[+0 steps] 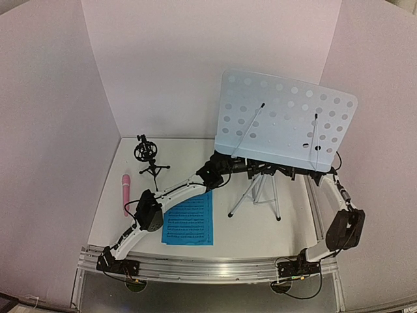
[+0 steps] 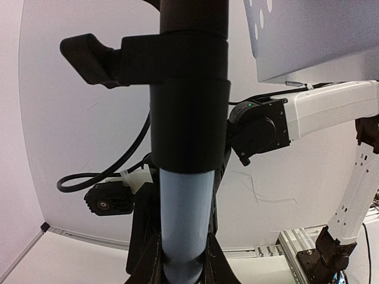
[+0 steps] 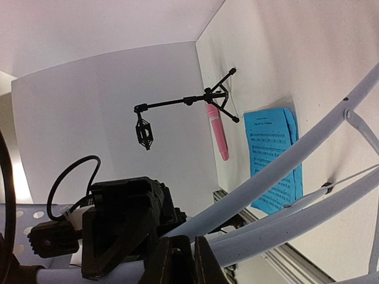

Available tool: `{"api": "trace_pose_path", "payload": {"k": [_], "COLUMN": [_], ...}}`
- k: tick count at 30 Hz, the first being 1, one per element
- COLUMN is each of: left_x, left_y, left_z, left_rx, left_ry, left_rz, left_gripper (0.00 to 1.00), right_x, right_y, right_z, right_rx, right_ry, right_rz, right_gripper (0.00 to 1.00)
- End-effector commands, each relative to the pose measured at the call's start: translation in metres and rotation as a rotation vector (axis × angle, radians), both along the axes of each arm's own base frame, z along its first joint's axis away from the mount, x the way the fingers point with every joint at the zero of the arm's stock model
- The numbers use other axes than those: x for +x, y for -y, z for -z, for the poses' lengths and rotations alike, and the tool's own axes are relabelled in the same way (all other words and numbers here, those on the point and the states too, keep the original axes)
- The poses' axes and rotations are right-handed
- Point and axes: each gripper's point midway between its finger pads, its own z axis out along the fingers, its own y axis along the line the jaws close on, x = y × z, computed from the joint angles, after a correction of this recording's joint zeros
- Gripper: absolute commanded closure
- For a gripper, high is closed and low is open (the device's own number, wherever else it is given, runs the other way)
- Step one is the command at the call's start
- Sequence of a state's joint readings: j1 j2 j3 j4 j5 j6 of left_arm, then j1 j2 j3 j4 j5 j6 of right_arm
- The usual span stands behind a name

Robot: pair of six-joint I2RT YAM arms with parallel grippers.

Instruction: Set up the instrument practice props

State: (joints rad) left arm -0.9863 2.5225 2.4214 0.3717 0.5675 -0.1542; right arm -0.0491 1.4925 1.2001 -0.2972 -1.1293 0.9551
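From above, the stand is upright, right of centre. The sheets, pink mic and mount lie to its left.

Left wrist: the left gripper is clamped round the pole.

Right wrist: the right gripper is narrow, seemingly pinching a black knob on the stand.

The top camera looks down from behind; both wrist cameras sit close against the music stand.

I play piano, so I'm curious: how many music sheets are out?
2: blue pages stacked slightly askew on the table, just left of the music stand; others could hide beneath them.
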Motion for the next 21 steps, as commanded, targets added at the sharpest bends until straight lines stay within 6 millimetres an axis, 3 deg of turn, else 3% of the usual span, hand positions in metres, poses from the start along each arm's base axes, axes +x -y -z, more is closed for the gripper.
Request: {"api": "trace_pose_path", "payload": {"k": [1, 4, 8, 11, 13, 16, 19, 21], "left_x": [-0.005, -0.005, -0.005, -0.005, -0.006, -0.006, -0.006, -0.007], "left_y": [-0.023, -0.023, -0.024, -0.025, -0.025, -0.026, -0.026, -0.026], "left_z": [-0.067, -0.067, -0.067, -0.067, -0.066, -0.067, -0.067, -0.066], "left_rx": [-0.161, -0.159, -0.153, -0.151, -0.150, -0.151, -0.150, -0.147], "left_ry": [0.038, 0.036, 0.032, 0.033, 0.034, 0.036, 0.037, 0.035], "left_rz": [-0.008, -0.004, -0.002, 0.000, 0.004, 0.005, 0.009, 0.019], "left_gripper": [1.00, 1.00, 1.00, 1.00, 1.00, 1.00, 1.00, 1.00], "right_x": [-0.015, -0.024, -0.028, -0.025, -0.021, -0.015, -0.004, -0.001], "right_y": [-0.003, 0.000, 0.014, 0.025, 0.029, 0.039, 0.066, 0.073], "right_z": [-0.009, -0.020, -0.020, -0.022, -0.025, -0.021, -0.010, -0.005], "right_rx": [0.017, 0.016, 0.007, -0.045, -0.099, -0.212, -0.354, -0.471], "right_ry": [-0.062, -0.028, -0.008, 0.094, 0.199, 0.398, 0.544, 0.691], "right_rz": [-0.010, -0.003, 0.031, 0.051, 0.049, 0.033, 0.072, 0.047], "right_gripper": [0.81, 0.72, 0.62, 0.42, 0.33, 0.31, 0.29, 0.29]}}
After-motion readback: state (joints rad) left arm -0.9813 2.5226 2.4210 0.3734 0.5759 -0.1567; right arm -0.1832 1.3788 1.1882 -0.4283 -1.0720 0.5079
